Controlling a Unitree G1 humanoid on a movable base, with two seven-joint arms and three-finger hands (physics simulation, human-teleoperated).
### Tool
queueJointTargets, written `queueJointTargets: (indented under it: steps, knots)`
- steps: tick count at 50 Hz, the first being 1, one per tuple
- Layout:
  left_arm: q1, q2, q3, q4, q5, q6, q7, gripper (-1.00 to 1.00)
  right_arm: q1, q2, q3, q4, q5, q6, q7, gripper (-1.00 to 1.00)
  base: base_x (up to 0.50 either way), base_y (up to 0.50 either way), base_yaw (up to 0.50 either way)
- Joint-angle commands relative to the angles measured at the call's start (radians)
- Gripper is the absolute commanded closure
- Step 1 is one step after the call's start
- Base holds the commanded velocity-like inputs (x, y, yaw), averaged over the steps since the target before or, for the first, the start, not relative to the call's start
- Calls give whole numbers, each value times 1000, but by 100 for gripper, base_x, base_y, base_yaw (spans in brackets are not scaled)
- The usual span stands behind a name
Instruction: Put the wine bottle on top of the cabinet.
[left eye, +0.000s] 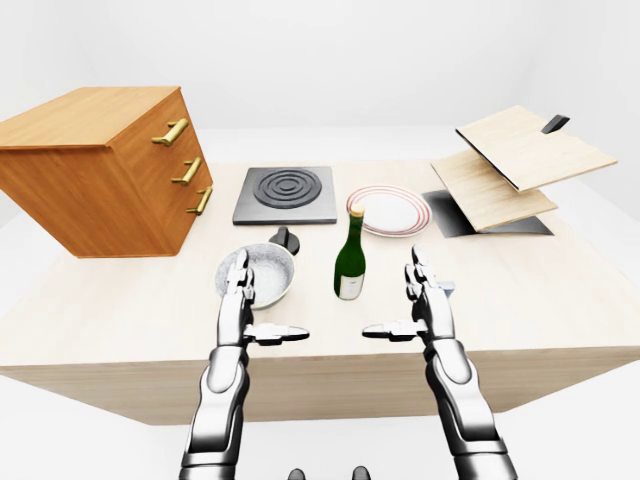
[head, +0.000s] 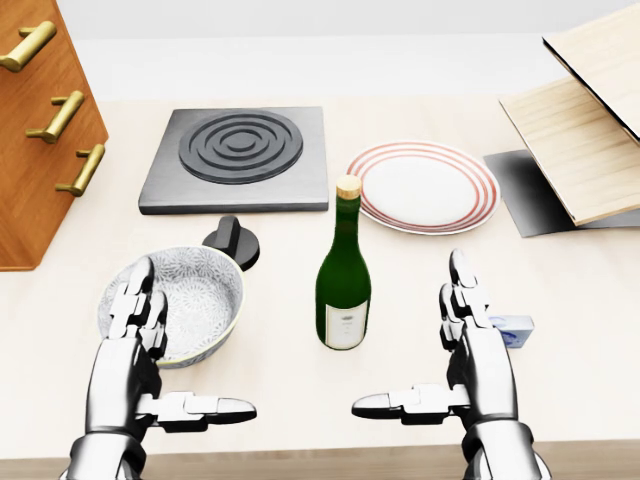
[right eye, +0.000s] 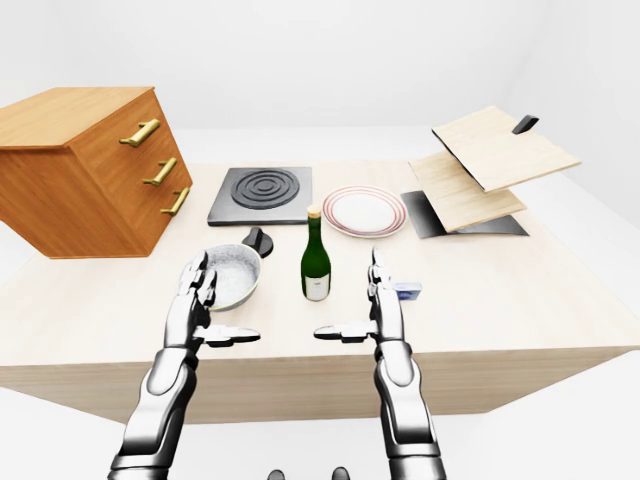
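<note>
The green wine bottle (head: 343, 280) with a cork top and white label stands upright on the wooden table (head: 420, 260), between my two hands. The wooden cabinet (left eye: 95, 165) with brass drawer handles sits at the left of the table, its flat top bare. My left hand (head: 150, 345) hovers open over the table's near edge, beside a grey bowl. My right hand (head: 450, 340) is open too, to the right of the bottle and apart from it. Neither hand touches the bottle.
A grey patterned bowl (head: 190, 300) sits by my left hand, a black knob (head: 232, 240) just above it. A dark stove plate (head: 240, 155) and a red-rimmed plate (head: 425, 187) lie farther up. Wooden boards (left eye: 520, 160) on a dark stand occupy the right. A small blue-white box (head: 518, 328) lies by my right hand.
</note>
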Motion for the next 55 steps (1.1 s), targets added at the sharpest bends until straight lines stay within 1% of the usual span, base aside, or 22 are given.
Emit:
queueJointTargets:
  steps: [1, 6, 9, 10, 11, 12, 15, 18, 22, 25, 28, 30, 35, 38, 41, 46, 49, 55]
  knots:
    - [0, 11, 22, 0, -10, 0, -21, -100, -8, -13, -25, 11, 11, 9, 21, -100, 0, 0, 0]
    - [-3, 12, 28, 6, -13, 0, -24, -100, 1, -10, -22, -2, 6, 4, 19, -100, 0, 0, 0]
    - [-1, 10, 21, 2, -6, 0, -24, -100, -2, -12, -26, 4, 9, -4, 26, -100, 0, 0, 0]
    - [-1, 10, 21, 3, -6, -2, -25, -100, -12, -10, -40, 25, 24, 18, 16, -100, 0, 0, 0]
    - [-1, 10, 21, 3, -6, -2, -25, -100, -13, -11, -40, 26, 26, 19, 14, -100, 0, 0, 0]
    - [-3, 10, 23, 6, -7, 0, -24, -100, -10, -13, -35, 24, 22, 3, 19, -100, 0, 0, 0]
    - [-6, 11, 30, 10, -13, -2, -22, -100, -12, -12, -31, 25, 15, 9, 14, -100, 0, 0, 0]
    - [-1, 9, 19, 5, -4, -2, -24, -100, -11, -13, -35, 27, 19, 8, 15, -100, -31, 8, 0]
    - [-6, 11, 30, 12, -13, -3, -23, -100, -9, -12, -30, 22, 15, 11, 11, -100, -39, 16, 0]
    - [-2, 9, 19, 6, -5, -2, -24, -100, -10, -13, -34, 28, 19, 9, 12, -100, -39, 18, 0]
    - [-6, 11, 22, 12, -5, 1, -25, -100, -9, -12, -33, 25, 20, 10, 11, -100, -39, 19, 0]
    - [-8, 11, 28, 14, -12, -1, -23, -100, -8, -12, -28, 23, 12, 12, 10, -100, -38, 28, 0]
    - [-2, 9, 19, 6, -4, -1, -24, -100, -8, -13, -30, 24, 14, 13, 11, -100, -34, 37, 0]
    - [-6, 11, 28, 13, -10, -1, -23, -100, -5, -11, -27, 20, 9, 11, 8, -100, -26, 48, 0]
    - [-3, 9, 20, 8, -3, -1, -24, -100, -7, -12, -30, 23, 11, 12, 9, -100, -21, 50, 0]
    - [-8, 11, 29, 16, -10, -2, -23, -100, -4, -11, -24, 16, 3, 12, 9, -100, -4, 50, 0]
    - [-4, 10, 19, 12, -2, -3, -24, -100, -5, -12, -28, 19, 8, 7, 13, -100, 0, 50, 0]
    - [-8, 11, 27, 18, -9, -5, -22, -100, -7, -12, -25, 20, 4, 7, 13, -100, 0, 50, 0]
